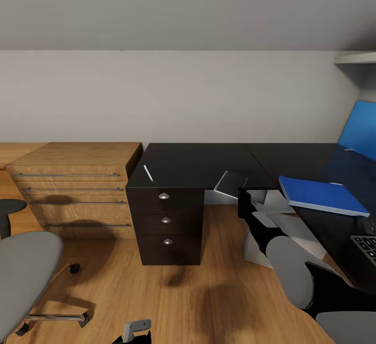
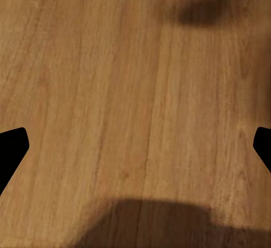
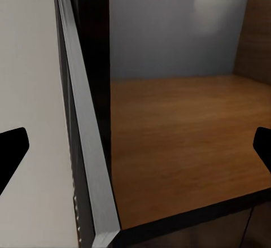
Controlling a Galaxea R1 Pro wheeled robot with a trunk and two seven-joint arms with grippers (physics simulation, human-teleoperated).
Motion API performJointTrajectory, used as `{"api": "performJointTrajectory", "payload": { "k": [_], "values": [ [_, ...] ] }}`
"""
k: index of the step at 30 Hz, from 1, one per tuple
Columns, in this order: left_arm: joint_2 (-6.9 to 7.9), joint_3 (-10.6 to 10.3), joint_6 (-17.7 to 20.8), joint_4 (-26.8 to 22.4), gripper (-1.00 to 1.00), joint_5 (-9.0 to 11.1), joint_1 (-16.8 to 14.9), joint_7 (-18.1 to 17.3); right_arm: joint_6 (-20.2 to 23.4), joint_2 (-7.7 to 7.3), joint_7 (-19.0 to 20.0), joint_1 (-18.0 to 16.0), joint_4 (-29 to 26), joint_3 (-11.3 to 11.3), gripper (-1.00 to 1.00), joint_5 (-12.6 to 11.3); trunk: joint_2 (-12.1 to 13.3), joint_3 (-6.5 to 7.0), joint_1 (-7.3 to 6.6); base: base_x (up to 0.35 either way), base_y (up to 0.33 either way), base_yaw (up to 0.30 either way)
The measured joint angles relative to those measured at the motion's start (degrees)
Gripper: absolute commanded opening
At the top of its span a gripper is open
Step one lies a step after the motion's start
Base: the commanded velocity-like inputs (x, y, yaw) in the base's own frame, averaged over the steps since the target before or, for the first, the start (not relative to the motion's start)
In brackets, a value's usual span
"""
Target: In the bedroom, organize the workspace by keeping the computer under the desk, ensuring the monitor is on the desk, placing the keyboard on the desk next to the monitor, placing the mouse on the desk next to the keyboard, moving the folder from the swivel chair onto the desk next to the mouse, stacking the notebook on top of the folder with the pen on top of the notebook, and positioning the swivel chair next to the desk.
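notebook tilted at the desk edge, right gripper spread beside it

notebook point(image 1: 228, 182) sits tilted on the front edge of the desk point(image 1: 198, 161), just right of the drawer unit point(image 1: 166, 226). its grey cover lifts off the black top. right gripper point(image 3: 135, 146) is right by it. in the right wrist view its fingers point(image 3: 11, 146) stand wide apart, with a pale slab with a grey edge close to one finger. cannot tell if it touches.

pen point(image 1: 148, 173) lies on the desk top above the drawer unit, well apart from the notebook. folder point(image 1: 324, 196) lies flat on the desk's side wing, further right of the drawer unit than the notebook. a corner of the keyboard point(image 1: 365, 246) shows beyond the folder. blue back panel point(image 1: 360, 130) stands behind them.

drawer unit has three drawers, all shut, contents hidden. wood cabinet point(image 1: 78, 187) touches the unit's left side, four drawers shut, contents hidden. a light grey box point(image 1: 253, 247) stands under the desk right of the unit, partly behind the right arm, likely the computer.

swivel chair point(image 1: 26, 271) is left of the unit, on the floor point(image 1: 209, 292), apart from the desk.

left gripper point(image 2: 135, 146) hangs over bare floor, fingers apart, nothing between them.
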Motion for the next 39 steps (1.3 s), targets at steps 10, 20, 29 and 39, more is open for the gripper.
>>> {"api": "performJointTrajectory", "payload": {
  "k": [10, 20, 29, 39],
  "values": [
    [0.00, 0.0, 0.0, 0.0, 1.00, 0.0, 0.0, 0.0, 0.0, 0.17, 0.0, 0.0, 0.1, 0.0, 1.00, 0.0, 0.0, 0.00, 0.00, 0.000, 0.000, 0.000],
    [0.00, 0.0, 0.0, 0.0, 1.00, 0.0, 0.0, 0.0, 0.1, 0.24, 0.1, 0.0, 0.1, 1.4, 1.00, 0.1, 0.0, 0.00, 0.00, 0.000, 0.000, 0.000],
    [0.00, 0.0, 0.0, 0.0, 1.00, 0.0, 0.0, 0.0, 0.2, 0.82, 0.1, 0.0, 0.0, 4.4, 1.00, 0.1, 0.0, 0.00, 0.00, 0.000, 0.000, 0.000],
    [0.00, 0.0, 0.0, -0.1, 1.00, -0.1, 0.0, 0.0, 0.2, 0.90, 0.1, 0.0, 0.0, 4.9, 1.00, 0.1, 0.0, 0.00, -0.01, 0.012, 0.028, 0.000]
  ]
}}
